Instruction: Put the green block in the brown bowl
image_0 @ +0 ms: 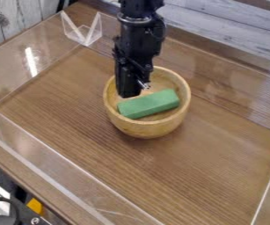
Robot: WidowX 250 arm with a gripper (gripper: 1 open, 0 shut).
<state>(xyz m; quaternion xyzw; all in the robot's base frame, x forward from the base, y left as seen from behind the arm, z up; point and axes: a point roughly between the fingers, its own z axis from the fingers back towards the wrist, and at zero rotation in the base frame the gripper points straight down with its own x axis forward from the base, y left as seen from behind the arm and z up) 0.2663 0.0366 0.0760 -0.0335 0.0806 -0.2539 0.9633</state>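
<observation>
The brown bowl point(170, 120) stands in the middle of the wooden table. The green block point(150, 105) lies flat inside it, slanting from lower left to upper right. My gripper point(132, 88) points straight down into the bowl at the block's far left end, its dark fingers point(127, 84) slightly parted and just above the block. The block rests on the bowl's floor and nothing grips it. The fingers hide part of the bowl's back rim.
Clear plastic walls point(54, 167) run around the table along the front and left. A clear bracket point(83, 29) stands at the back left corner. A pale plank wall lies behind.
</observation>
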